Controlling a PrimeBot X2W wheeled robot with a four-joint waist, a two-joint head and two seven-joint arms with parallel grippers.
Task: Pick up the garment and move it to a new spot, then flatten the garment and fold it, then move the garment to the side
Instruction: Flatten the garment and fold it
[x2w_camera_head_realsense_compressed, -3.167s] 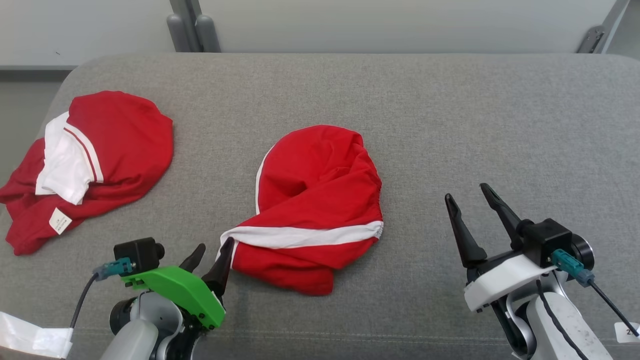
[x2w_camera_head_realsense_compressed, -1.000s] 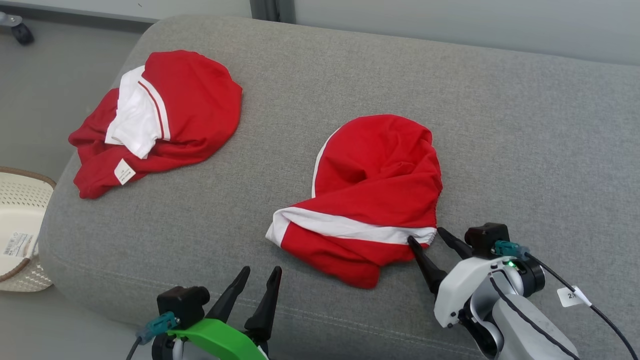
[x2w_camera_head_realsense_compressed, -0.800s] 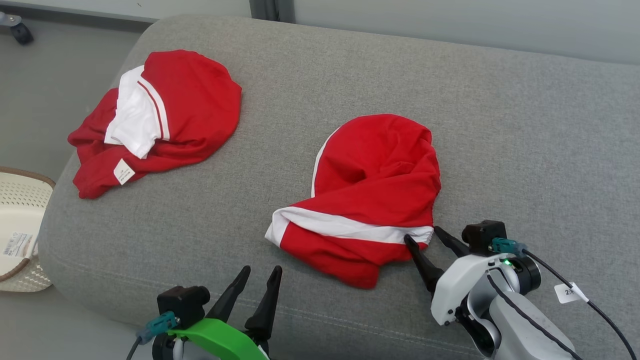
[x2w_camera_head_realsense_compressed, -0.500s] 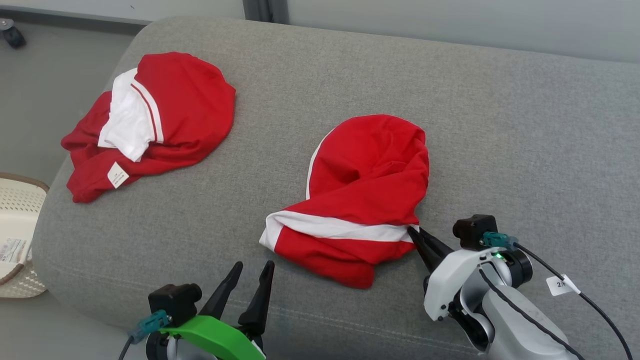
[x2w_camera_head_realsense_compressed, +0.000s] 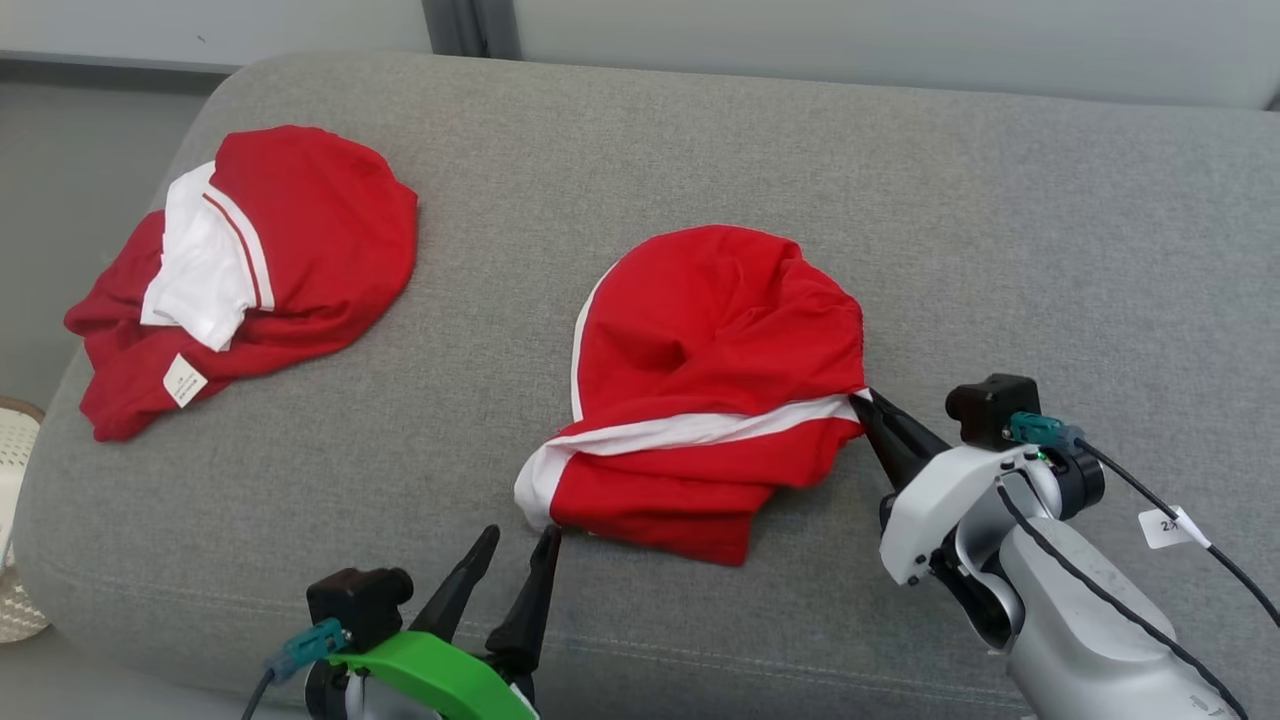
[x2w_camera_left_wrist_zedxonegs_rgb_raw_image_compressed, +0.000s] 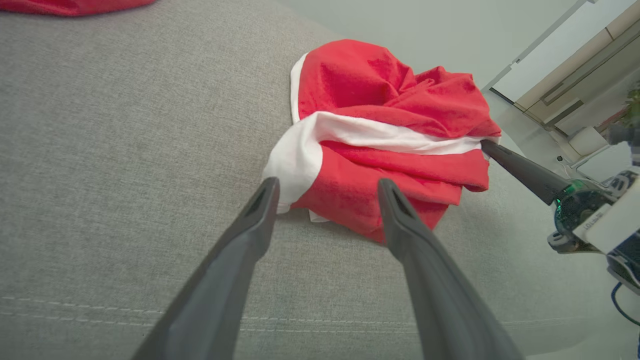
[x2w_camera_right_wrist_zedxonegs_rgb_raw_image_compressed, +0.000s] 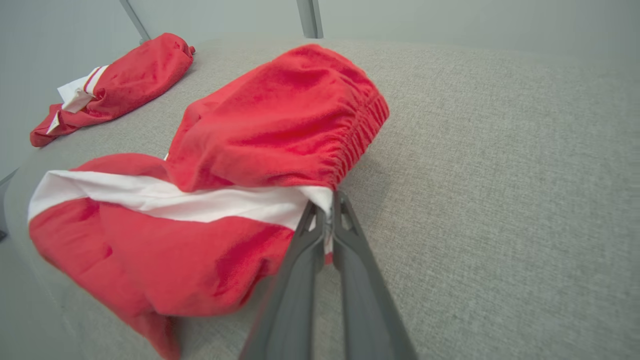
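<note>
Your right end effector (x2w_camera_head_realsense_compressed: 862, 397) has its two dark fingers pressed together on the right-hand corner of the red garment (x2w_camera_head_realsense_compressed: 710, 330), pinching the cloth just where the white band (x2w_camera_head_realsense_compressed: 690, 432) ends. In the right wrist view that end effector (x2w_camera_right_wrist_zedxonegs_rgb_raw_image_compressed: 326, 202) holds a thin fold of white and red fabric between the fingers, directly under the gathered waistband (x2w_camera_right_wrist_zedxonegs_rgb_raw_image_compressed: 357, 135). The pinched corner looks slightly raised, with shadow beneath it, while the rest of the garment lies crumpled in a rounded heap near the middle of the grey cushion (x2w_camera_head_realsense_compressed: 1000, 200). Your left end effector (x2w_camera_head_realsense_compressed: 522, 532) sits at the cushion's front edge with its fingers spread and nothing between them. In the left wrist view it (x2w_camera_left_wrist_zedxonegs_rgb_raw_image_compressed: 327, 184) points at the garment's near left corner, where the white band wraps round. The tips are just beside that corner, and I cannot tell whether they touch it. A second red garment (x2w_camera_head_realsense_compressed: 300, 230), with a white panel and a small label (x2w_camera_head_realsense_compressed: 184, 379), lies well apart at the far left of the cushion.
</note>
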